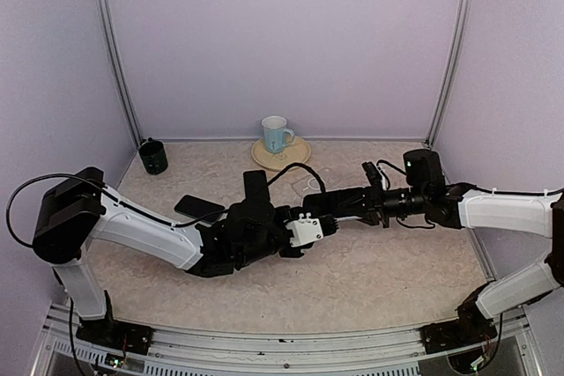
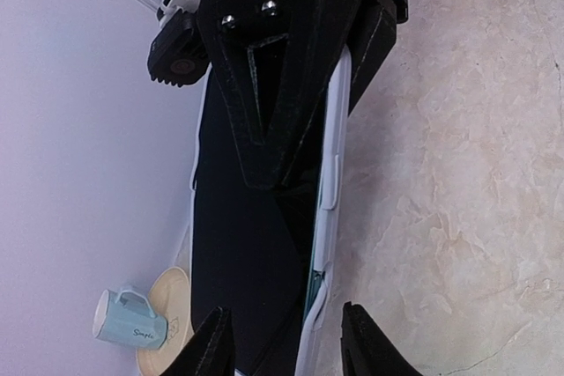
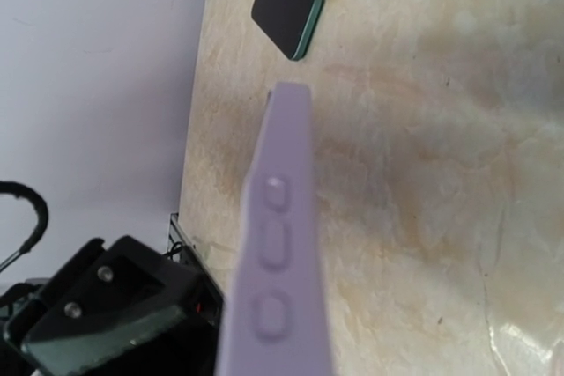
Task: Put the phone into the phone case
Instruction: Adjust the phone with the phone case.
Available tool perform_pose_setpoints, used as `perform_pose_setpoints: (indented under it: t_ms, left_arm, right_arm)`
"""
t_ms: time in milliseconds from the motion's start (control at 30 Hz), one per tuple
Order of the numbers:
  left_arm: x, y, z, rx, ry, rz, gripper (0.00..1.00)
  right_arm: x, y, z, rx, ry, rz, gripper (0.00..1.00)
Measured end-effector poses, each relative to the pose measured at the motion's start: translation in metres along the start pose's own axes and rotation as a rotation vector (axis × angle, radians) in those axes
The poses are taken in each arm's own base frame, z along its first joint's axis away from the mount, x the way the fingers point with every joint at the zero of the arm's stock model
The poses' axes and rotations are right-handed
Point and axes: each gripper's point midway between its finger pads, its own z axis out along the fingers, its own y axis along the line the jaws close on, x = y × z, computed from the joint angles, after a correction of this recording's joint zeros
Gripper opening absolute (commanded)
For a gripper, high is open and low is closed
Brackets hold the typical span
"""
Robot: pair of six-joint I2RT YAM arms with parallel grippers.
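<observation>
**Overhead view.** Both arms reach inward and meet above the middle of the desk [image 1: 397,261]. The right gripper [image 1: 335,215] and the left gripper [image 2: 286,345] sit tip to tip, with the phone case [image 3: 278,261] between them and raised off the surface.

**Left wrist view.** The case runs lengthwise up the picture. Its pale lavender side wall, with a raised button strip, lies along the right edge. A dark flat face, the phone [image 2: 238,244], fills the case. A thin teal sliver shows between that face and the wall near the lower end. Whether the phone is fully seated cannot be told. The right gripper is clenched on the far end of the case, its black fingers folded over both faces. The left gripper's fingertips [image 2: 211,345] flank the near end, one on each side. Whether they press on the case or stand just clear cannot be told.

**Right wrist view.** The case appears edge-on, showing three moulded buttons.

**Surroundings.** A dark handset [image 1: 199,209] with a teal rim lies flat on the desk beside the left forearm. At the back wall, a pale blue mug [image 1: 276,134] stands on a cream saucer [image 1: 298,154]. A black cup [image 1: 152,157] stands in the far left corner.
</observation>
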Motion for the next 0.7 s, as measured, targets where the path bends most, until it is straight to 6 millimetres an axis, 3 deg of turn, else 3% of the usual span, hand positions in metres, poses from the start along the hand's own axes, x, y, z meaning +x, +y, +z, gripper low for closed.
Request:
perform_pose_setpoints:
  t_ms: [367, 567, 700]
  left_arm:
    - [0.002, -0.003, 0.008, 0.019, 0.012, 0.016, 0.24]
    - [0.004, -0.006, 0.011, 0.041, 0.023, 0.024, 0.23]
    - [0.006, -0.005, 0.011, 0.044, 0.028, 0.036, 0.13]
  right_arm:
    - [0.003, -0.001, 0.002, -0.008, 0.02, 0.015, 0.0]
    - [0.002, 0.0, 0.004, -0.01, 0.028, 0.023, 0.0]
    - [0.001, 0.001, 0.005, -0.014, 0.031, 0.027, 0.0]
